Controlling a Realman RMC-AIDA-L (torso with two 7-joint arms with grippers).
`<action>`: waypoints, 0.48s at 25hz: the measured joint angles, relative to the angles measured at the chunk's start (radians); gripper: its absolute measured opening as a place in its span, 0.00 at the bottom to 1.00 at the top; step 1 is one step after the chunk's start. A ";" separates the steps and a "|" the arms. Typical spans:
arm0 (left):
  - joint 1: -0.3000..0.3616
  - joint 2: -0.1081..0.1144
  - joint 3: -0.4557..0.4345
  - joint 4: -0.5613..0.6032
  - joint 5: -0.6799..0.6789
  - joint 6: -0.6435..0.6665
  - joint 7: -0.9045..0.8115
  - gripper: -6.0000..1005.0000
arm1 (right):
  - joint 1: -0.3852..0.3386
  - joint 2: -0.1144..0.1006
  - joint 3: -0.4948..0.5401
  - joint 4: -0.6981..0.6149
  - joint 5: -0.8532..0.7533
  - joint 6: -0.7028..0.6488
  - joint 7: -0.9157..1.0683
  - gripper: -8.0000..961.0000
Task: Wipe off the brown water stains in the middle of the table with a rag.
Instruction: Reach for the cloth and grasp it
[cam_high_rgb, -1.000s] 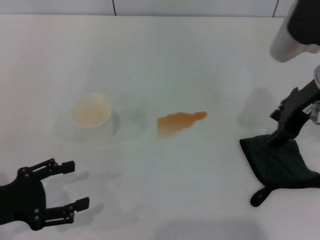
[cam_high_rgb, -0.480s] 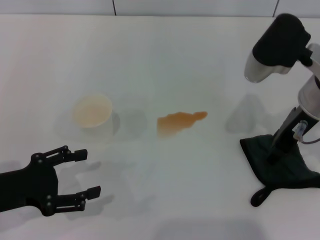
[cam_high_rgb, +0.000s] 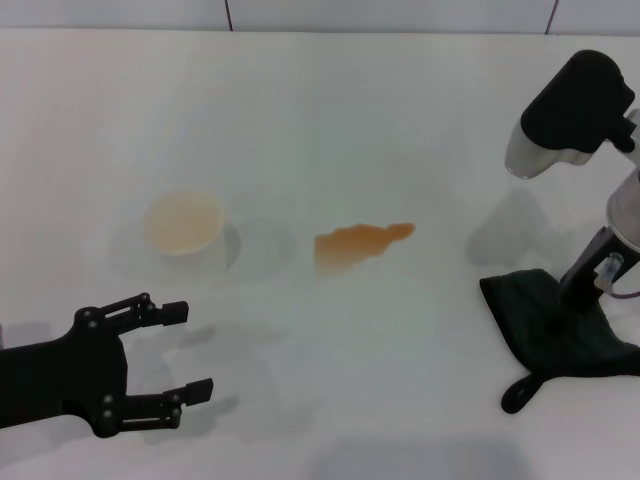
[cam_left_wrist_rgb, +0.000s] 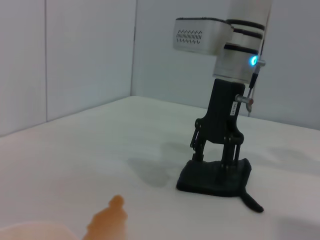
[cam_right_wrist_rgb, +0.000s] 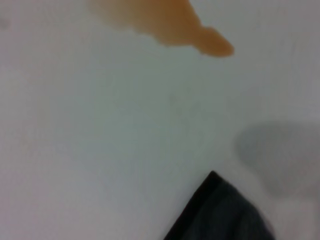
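Note:
The brown water stains (cam_high_rgb: 355, 243) lie in the middle of the white table (cam_high_rgb: 400, 120); they also show in the left wrist view (cam_left_wrist_rgb: 107, 219) and the right wrist view (cam_right_wrist_rgb: 165, 20). The dark rag (cam_high_rgb: 555, 335) lies flat at the right front, with its loop tag toward the front edge. My right gripper (cam_high_rgb: 572, 298) stands upright on the rag's far part. In the left wrist view (cam_left_wrist_rgb: 215, 161) its fingers (cam_left_wrist_rgb: 199, 149) are spread, with the tips down on the rag (cam_left_wrist_rgb: 215, 181). My left gripper (cam_high_rgb: 188, 352) is open and empty at the front left.
A white cup (cam_high_rgb: 183, 225) with a pale beige inside stands left of the stain, beyond my left gripper. The right arm's elbow (cam_high_rgb: 565, 110) hangs over the table's right side. A wall rises behind the table's far edge.
My left gripper has moved right and farther onto the table, still open. My right arm has swung in and now stands more upright over the rag.

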 joint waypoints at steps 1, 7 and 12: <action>0.000 0.000 0.000 0.000 0.000 0.003 0.004 0.87 | -0.002 0.000 -0.001 0.002 0.000 0.000 -0.001 0.73; -0.001 -0.002 0.000 0.004 0.001 0.035 0.045 0.87 | -0.004 0.001 -0.002 0.008 -0.001 0.004 -0.001 0.68; -0.005 -0.002 0.000 0.008 -0.001 0.030 0.046 0.87 | -0.004 0.003 -0.016 0.033 0.000 0.010 -0.003 0.59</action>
